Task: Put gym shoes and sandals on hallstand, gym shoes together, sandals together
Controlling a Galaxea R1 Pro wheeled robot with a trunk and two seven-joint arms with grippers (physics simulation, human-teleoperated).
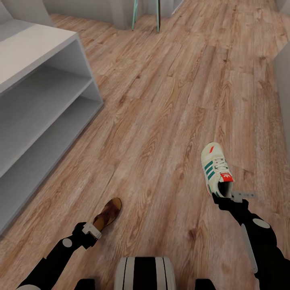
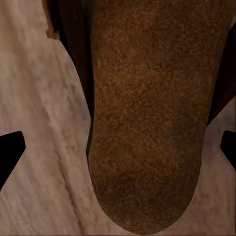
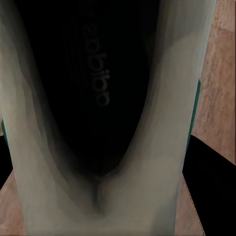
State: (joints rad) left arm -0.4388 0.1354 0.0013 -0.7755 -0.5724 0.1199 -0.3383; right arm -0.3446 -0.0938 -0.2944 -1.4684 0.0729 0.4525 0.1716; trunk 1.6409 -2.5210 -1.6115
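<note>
One gym shoe (image 1: 215, 167), cream with green stripes and a red tongue tab, points away from me at the right over the corridor floor (image 1: 161, 121). My right gripper (image 1: 225, 197) is shut on its heel; the right wrist view looks into the dark shoe opening (image 3: 98, 88), with a black finger (image 3: 214, 187) against the shoe's side. A brown sandal (image 1: 108, 213) lies at the lower left. My left gripper (image 1: 90, 231) stands open around its heel end, the fingertips (image 2: 10, 152) apart from the tan insole (image 2: 147, 123). The hallstand (image 1: 40, 100) stands at the left.
Two mint-green legs (image 1: 145, 16) stand at the far end of the floor. A pale wall or cabinet side (image 1: 284, 80) lines the right edge. My own base (image 1: 143, 274) shows at the bottom. Wood floor stretches between the shoes and the shelves.
</note>
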